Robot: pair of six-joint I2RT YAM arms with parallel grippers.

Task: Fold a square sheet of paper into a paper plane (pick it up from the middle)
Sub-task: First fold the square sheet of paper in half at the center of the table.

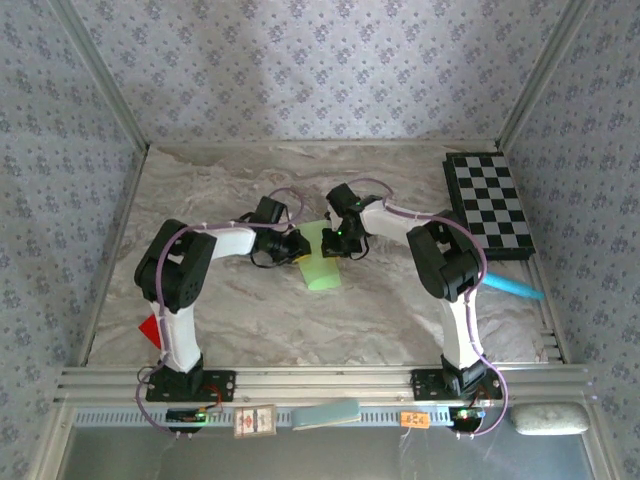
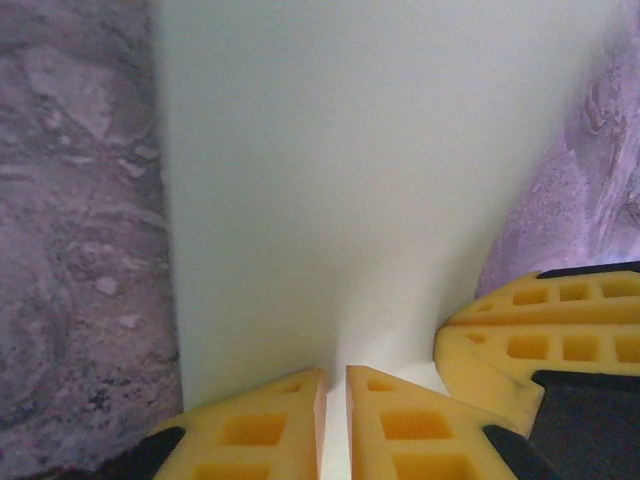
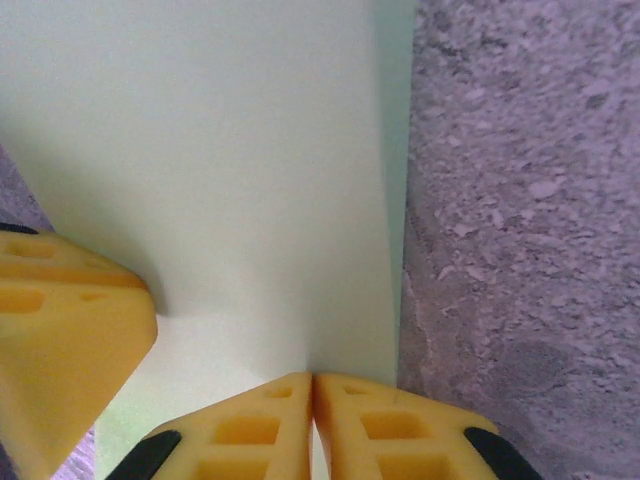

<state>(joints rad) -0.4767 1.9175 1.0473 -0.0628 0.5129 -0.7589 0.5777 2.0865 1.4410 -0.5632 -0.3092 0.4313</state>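
Fingers of the left gripper [image 1: 299,248] and right gripper [image 1: 335,243] meet over the pale green paper plane [image 1: 322,272] at mid-table [image 1: 240,310], seen from above. Left wrist view: yellow fingers [image 2: 265,430] are over the paper. Right wrist view: fingers [image 3: 395,430] pressed together, on top of the same sheet.

This is a robotics lab test cell rather than a lived-in room. Two white-and-black robot arms, the left arm [image 1: 180,290] and the right arm [image 1: 450,285], are bolted to an aluminium rail [image 1: 320,380] at the near edge of a marble-patterned tabletop [image 1: 250,320], with thin cables [image 1: 287,192] looping along them. Walls [image 1: 320,70] papered in a grey floral print box the table in between bare aluminium corner posts [image 1: 100,75], and a black-and-white checkerboard [image 1: 490,205] lies at the far right.
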